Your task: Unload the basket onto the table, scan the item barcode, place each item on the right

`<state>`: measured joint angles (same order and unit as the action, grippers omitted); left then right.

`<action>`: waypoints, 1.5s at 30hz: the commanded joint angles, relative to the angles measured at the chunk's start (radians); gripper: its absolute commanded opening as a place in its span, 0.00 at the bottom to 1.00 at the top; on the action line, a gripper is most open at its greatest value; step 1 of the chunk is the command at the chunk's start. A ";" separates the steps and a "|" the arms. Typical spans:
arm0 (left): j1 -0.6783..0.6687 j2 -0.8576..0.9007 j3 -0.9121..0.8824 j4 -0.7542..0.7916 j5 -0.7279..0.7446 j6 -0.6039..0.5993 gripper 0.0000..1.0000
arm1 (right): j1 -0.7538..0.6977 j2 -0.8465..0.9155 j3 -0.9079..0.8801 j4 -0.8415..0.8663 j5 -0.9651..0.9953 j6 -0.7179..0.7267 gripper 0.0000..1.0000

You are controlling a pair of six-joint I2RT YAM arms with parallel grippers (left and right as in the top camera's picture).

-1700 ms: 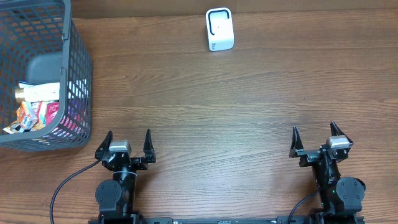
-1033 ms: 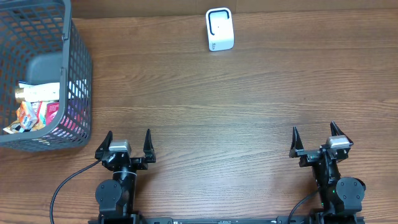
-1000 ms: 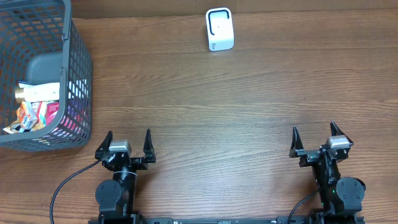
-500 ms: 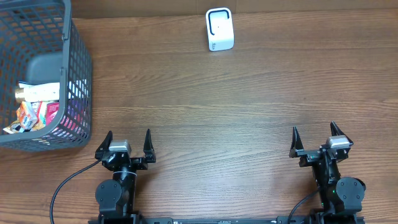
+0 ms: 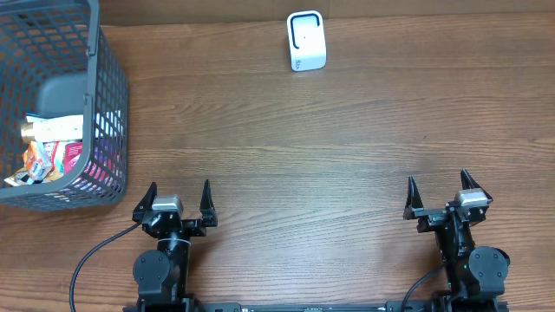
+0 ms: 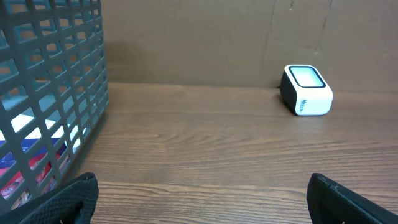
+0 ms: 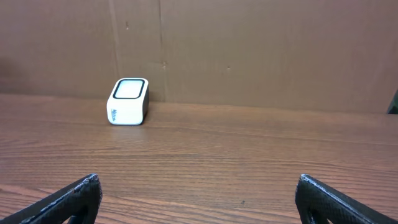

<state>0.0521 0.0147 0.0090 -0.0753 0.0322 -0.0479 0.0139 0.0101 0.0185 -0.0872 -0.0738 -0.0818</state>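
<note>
**Nothing picked yet: both claws spread, items in the basket**

Overhead: left gripper (image 5: 179, 191) and right gripper (image 5: 438, 185) sit at the near edge of the bench (image 5: 286, 165), jaws wide apart, holding nothing. The grey mesh basket (image 5: 111, 95) is at the far-left corner, with the packets (image 5: 48, 160) piled against its near wall and a white pack (image 5: 52, 127) lying on top. The scanner (image 5: 305, 41) stands at the far edge, near the middle, well apart from both.

Left wrist: basket wall fills the left side, with red and white wrappers showing through the mesh. The scanner is far right, window tilted up. Both fingertips (image 6: 65, 200) are at the frame's bottom corners with bare bench between them.

Right wrist: only the scanner ahead-left, fingertips (image 7: 68, 196) spread, nothing between.

Handling, judged: the packets look light, soft and crinkly, and probably slick. The white pack on top is the easiest reach for the left arm. Pinch across its flat body or a seam edge, not a corner. Barcode side can't be seen.
</note>
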 commanded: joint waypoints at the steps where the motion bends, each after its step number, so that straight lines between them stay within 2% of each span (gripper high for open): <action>1: -0.010 -0.010 -0.004 -0.002 -0.006 0.023 1.00 | -0.003 -0.007 -0.010 0.007 0.003 0.004 1.00; 4: -0.010 -0.010 -0.004 0.000 -0.005 0.019 1.00 | -0.003 -0.007 -0.010 0.007 0.003 0.004 1.00; 6: -0.011 -0.010 -0.004 0.002 0.032 -0.041 1.00 | -0.003 -0.007 -0.010 0.007 0.003 0.004 1.00; 9: -0.014 -0.010 -0.003 0.009 0.116 -0.280 1.00 | -0.003 -0.007 -0.010 0.007 0.003 0.004 1.00; 10: -0.013 -0.010 -0.003 0.023 0.172 -0.504 1.00 | -0.003 -0.007 -0.010 0.007 0.003 0.004 1.00; 11: -0.013 -0.010 -0.003 0.032 0.179 -0.601 1.00 | -0.003 -0.007 -0.010 0.007 0.003 0.004 1.00; 14: -0.013 -0.010 -0.003 0.049 0.200 -0.800 1.00 | -0.003 -0.007 -0.010 0.007 0.003 0.004 1.00; 21: -0.013 -0.010 0.008 0.207 0.417 -0.698 1.00 | -0.003 -0.007 -0.010 0.007 0.003 0.004 1.00; 27: -0.013 -0.010 0.112 0.197 0.459 -0.640 1.00 | -0.003 -0.007 -0.010 0.007 0.003 0.004 1.00; 31: -0.013 -0.003 0.272 0.061 0.431 -0.492 1.00 | -0.003 -0.007 -0.010 0.007 0.003 0.004 1.00; 36: -0.013 0.099 0.500 -0.216 0.362 -0.301 1.00 | -0.003 -0.007 -0.010 0.007 0.003 0.004 1.00; 39: -0.013 0.220 0.635 -0.383 0.271 -0.281 1.00 | -0.003 -0.007 -0.010 0.007 0.003 0.004 1.00; 45: -0.013 0.349 0.738 -0.354 0.373 -0.280 1.00 | -0.003 -0.007 -0.010 0.007 0.003 0.004 1.00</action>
<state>0.0456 0.3382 0.7006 -0.4465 0.3717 -0.3649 0.0135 0.0101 0.0185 -0.0868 -0.0734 -0.0822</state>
